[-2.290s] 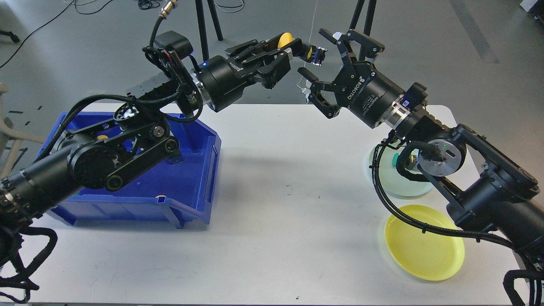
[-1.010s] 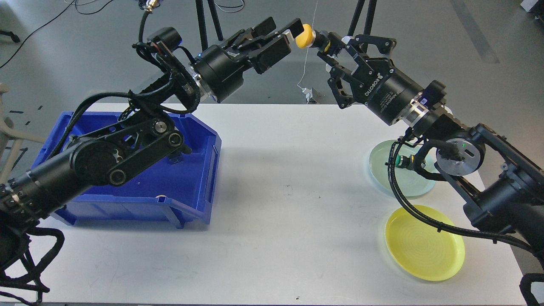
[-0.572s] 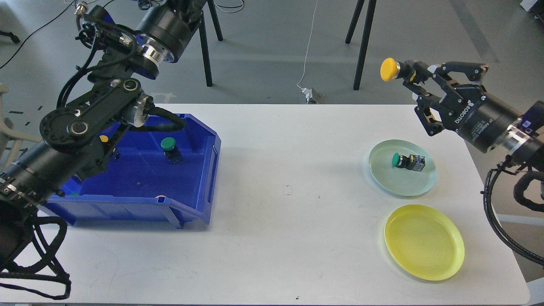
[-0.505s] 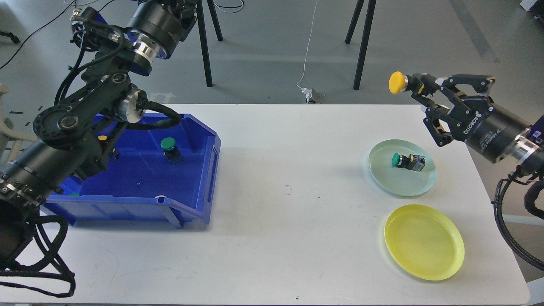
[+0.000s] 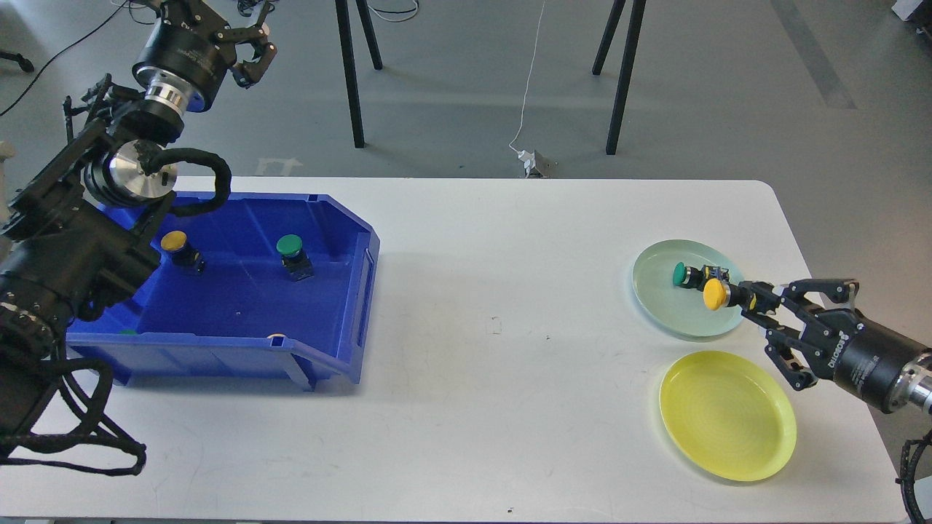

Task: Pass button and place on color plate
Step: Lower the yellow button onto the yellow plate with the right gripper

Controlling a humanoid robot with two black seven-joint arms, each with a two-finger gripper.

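Note:
My right gripper [image 5: 748,300] is shut on a yellow-capped button [image 5: 715,294] and holds it low over the table, over the right rim of the pale green plate [image 5: 659,306]. A green-capped button [image 5: 693,275] lies on the green plate. The yellow plate is bare. My left gripper [image 5: 244,33] is raised at the far left, above the floor behind the blue bin [image 5: 335,320], open and empty. In the bin are a yellow-capped button [image 5: 179,249] and a green-capped button [image 5: 293,255].
The white table [image 5: 495,364] carries the bin on the left and both plates on the right. Black tripod legs [image 5: 349,73] stand on the floor behind the table. My left arm's thick links [image 5: 73,247] overhang the bin's left side.
The yellow button passed from my left gripper to my right. My right gripper then swung right and down with it to the plates. My left arm pulled back to the far left, its gripper now open.

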